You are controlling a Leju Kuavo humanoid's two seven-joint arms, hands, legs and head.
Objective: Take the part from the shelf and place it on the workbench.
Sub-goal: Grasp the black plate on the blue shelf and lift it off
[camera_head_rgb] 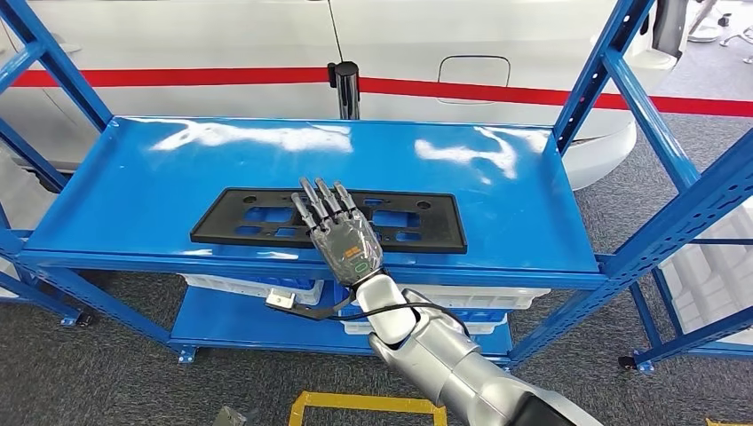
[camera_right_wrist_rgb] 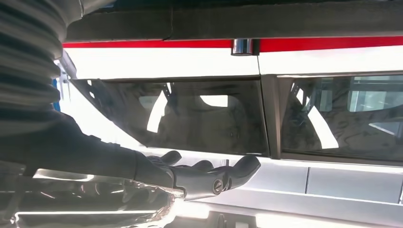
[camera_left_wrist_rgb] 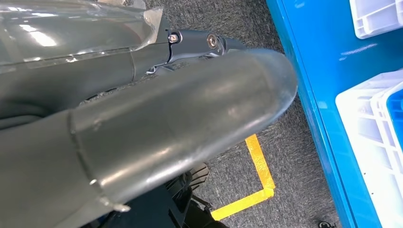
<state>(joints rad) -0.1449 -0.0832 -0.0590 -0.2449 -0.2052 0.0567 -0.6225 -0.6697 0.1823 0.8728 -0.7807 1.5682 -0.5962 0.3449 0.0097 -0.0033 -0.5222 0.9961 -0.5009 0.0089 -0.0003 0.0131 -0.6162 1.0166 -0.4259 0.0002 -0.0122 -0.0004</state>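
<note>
A flat black plastic part with rectangular cutouts is lying lengthwise on the top level of a blue metal shelf, near its front edge. The robot's right hand is reaching over the middle of the part, fingers stretched out straight and slightly apart, gripping nothing. Whether the fingertips are touching the part cannot be told. White crates are sitting on the lower shelf level, and a white car is standing behind a red barrier belt.

Glossy blue metal shelf rack on grey carpet floor. Flat black plastic perforated panel lies near top deck's front edge. White plastic crates sit on lower blue deck.
</note>
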